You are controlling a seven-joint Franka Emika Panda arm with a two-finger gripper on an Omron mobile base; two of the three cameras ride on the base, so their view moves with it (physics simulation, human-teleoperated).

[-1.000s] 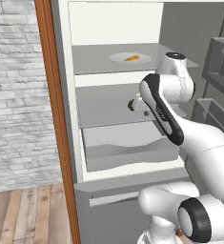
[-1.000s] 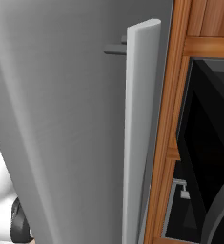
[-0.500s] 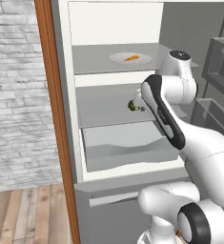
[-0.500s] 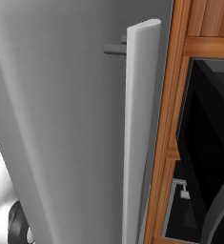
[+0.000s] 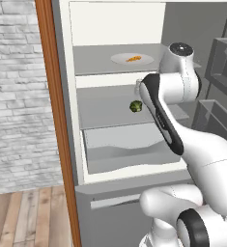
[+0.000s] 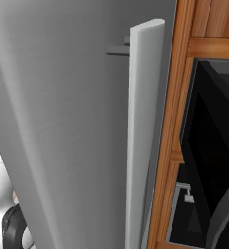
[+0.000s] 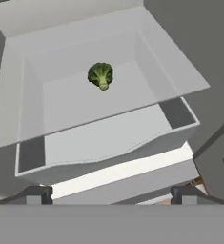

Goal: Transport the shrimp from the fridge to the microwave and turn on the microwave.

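The fridge (image 5: 112, 120) stands open in the left base view. On its upper shelf lies the small orange shrimp (image 5: 133, 59), resting on a white plate (image 5: 117, 59). My arm reaches in front of the shelves, with the hand just below that upper shelf and right of the plate. In the hand view my gripper (image 7: 109, 195) is open, its tips far apart and nothing between them. It looks down onto the middle shelf and the drawer. The microwave (image 6: 211, 146) is a black box with a grey vertical handle, past the fridge door.
A broccoli floret (image 5: 135, 106) (image 7: 100, 75) lies on the middle shelf, above the pulled-out drawer (image 5: 129, 152) (image 7: 104, 138). The open grey fridge door (image 6: 62, 121) with its long handle (image 6: 140, 136) stands beside the wooden cabinet frame (image 6: 177, 121). Door bins (image 5: 221, 67) are at right.
The hand has risen a little from the middle shelf toward the upper shelf. The broccoli, plate and shrimp lie where they were.
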